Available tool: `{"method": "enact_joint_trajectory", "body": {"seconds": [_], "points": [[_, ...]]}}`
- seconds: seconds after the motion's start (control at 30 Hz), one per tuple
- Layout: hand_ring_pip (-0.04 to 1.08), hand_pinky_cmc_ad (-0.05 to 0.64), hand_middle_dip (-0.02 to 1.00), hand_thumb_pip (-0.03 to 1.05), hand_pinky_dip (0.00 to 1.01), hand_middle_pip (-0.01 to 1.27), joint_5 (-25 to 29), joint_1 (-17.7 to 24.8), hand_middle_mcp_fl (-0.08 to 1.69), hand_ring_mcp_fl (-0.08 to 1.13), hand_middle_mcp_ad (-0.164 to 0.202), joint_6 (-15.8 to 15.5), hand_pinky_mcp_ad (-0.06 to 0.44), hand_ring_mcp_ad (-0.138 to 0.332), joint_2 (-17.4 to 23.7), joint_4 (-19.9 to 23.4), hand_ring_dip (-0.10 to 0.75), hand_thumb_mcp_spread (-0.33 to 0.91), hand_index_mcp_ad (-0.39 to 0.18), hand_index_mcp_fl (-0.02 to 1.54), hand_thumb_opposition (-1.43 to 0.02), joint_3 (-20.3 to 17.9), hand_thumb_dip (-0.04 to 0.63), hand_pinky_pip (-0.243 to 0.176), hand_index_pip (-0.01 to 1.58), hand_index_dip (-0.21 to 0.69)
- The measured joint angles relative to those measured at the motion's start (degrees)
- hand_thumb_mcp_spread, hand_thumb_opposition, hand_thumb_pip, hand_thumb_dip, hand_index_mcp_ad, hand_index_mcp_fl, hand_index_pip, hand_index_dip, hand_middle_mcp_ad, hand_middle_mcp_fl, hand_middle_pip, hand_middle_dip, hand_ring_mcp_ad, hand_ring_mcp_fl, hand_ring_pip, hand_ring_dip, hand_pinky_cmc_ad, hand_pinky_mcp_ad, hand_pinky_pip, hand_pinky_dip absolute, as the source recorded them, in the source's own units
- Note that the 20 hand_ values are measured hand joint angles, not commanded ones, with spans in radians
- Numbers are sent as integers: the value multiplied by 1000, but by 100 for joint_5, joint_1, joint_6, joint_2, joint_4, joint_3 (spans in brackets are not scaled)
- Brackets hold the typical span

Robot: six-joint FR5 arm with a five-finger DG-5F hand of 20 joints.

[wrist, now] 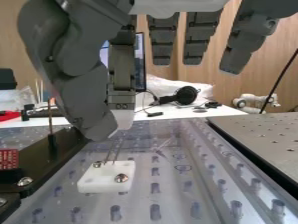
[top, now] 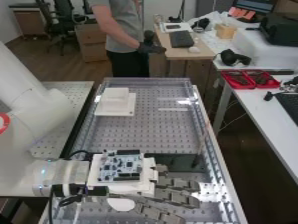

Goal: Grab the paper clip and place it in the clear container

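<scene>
At the high view's six o'clock, I can't tell whether my hand [top: 176, 197] pinches the wire prongs [wrist: 118, 151]. Red trays [top: 240, 87] at two hold dark pieces.

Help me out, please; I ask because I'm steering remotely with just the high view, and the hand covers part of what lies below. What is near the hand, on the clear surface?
Observer: In the wrist view, a small white block sits on the clear surface, close to the hand.

Operator: Can't see that block from up here. Does anything stand on it?

Observer: Yes, two thin metal prongs rise from it toward the hand. They may be the paper clip; whether the hand touches them, I cannot tell.
</scene>
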Motion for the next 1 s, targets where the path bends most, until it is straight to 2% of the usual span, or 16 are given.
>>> {"method": "enact_joint_trajectory", "body": {"seconds": [0.77, 1.0], "points": [[152, 330, 190, 703, 401, 138, -159, -43, -7, 0, 72, -237, 267, 134, -206, -295, 120, 433, -140, 274, -845, 257, 283, -93, 1553, 14], [152, 332, 190, 679, 401, 136, -182, -55, -7, 0, 72, -227, 267, 134, -226, -288, 120, 459, -161, 401, -915, 275, 283, -93, 1545, 9]]}}
